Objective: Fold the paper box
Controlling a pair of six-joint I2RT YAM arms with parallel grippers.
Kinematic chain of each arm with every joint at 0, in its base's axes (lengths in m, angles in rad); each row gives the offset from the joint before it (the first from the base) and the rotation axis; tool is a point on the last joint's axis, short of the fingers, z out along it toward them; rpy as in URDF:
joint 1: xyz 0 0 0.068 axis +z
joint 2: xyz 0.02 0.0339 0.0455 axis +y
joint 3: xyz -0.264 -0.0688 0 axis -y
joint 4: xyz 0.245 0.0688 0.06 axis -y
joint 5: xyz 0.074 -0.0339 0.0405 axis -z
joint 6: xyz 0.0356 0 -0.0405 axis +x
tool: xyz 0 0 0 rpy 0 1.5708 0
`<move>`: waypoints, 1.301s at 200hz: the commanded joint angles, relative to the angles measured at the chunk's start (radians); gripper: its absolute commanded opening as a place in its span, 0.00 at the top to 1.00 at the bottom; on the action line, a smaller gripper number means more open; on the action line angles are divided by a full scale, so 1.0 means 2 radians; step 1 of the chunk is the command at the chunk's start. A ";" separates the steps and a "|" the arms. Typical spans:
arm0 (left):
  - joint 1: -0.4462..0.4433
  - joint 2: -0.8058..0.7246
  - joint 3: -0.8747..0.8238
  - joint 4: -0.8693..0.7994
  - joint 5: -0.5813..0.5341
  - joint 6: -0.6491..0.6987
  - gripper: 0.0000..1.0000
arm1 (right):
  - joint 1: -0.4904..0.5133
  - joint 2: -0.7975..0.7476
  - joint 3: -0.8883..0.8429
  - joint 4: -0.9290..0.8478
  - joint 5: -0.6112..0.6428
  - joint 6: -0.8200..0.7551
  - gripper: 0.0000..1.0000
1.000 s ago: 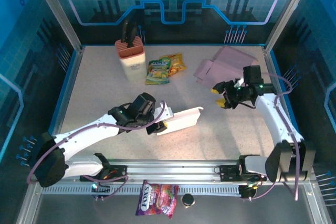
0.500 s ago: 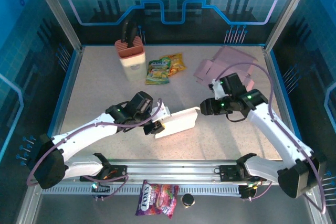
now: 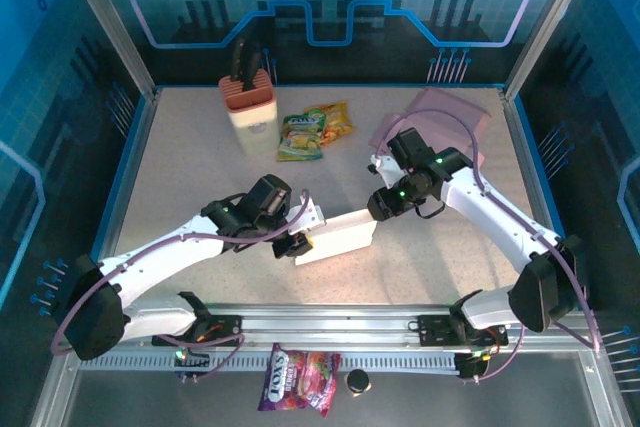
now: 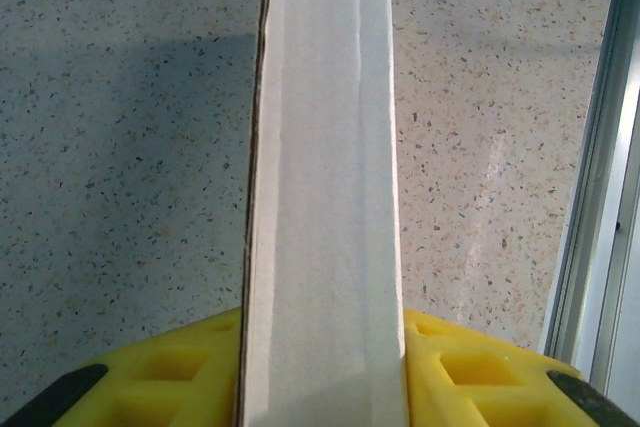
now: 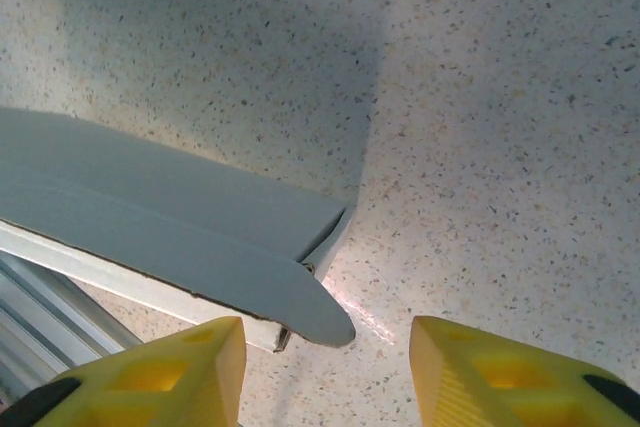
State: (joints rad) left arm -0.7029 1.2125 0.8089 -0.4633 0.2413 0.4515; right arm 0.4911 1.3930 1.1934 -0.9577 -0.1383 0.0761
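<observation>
Box position: the paper box (image 3: 337, 234) lies mid-table (image 3: 200, 177), long, narrow and white, running between the two grippers.
Left gripper (image 3: 297, 243): closed on the box's left end. Its wrist view shows the box (image 4: 322, 197) pinched between the yellow fingers (image 4: 480, 372), with a crease running along its length.
Right gripper (image 3: 378, 205): at the box's other end, jaws apart and nothing clamped. From its wrist, the tip of a loose end flap (image 5: 300, 307) sits just at the mouth of the gap ahead of the gripper (image 5: 325, 357).
Done, by my reading: the long body looks creased and partly raised into a sleeve.
Left to do: the right-end flap hangs open and untucked, so that end is not yet closed. The task looks mid-way at most.
Hard to make out: the left end is covered by the gripper, so its flaps cannot be judged. Whether the sleeve is squared or flattened is unclear from above.
Elsewhere: pink sheets (image 3: 430, 122) lie at the back right, well apart.
</observation>
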 commanded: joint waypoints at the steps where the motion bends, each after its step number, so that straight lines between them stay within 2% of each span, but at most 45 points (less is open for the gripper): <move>1: 0.002 0.005 0.015 -0.008 0.010 0.014 0.63 | 0.007 0.004 0.008 -0.015 -0.015 -0.014 0.56; 62: 0.002 0.010 0.019 -0.005 0.008 0.018 0.63 | 0.007 0.014 0.018 -0.007 -0.026 -0.006 0.70; 129: 0.002 0.012 0.020 -0.001 0.005 0.019 0.63 | 0.008 0.017 0.024 -0.007 -0.021 -0.003 0.79; 209: 0.002 0.015 0.022 0.006 -0.009 0.012 0.63 | 0.017 0.015 0.028 -0.010 -0.002 0.014 0.98; 260: 0.001 0.016 0.021 0.014 -0.037 -0.002 0.62 | 0.034 0.011 0.031 -0.014 0.012 0.057 1.00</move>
State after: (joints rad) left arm -0.7029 1.2316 0.8238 -0.4644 0.2047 0.4694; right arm 0.5289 1.4208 1.2251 -0.9611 -0.1253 0.1303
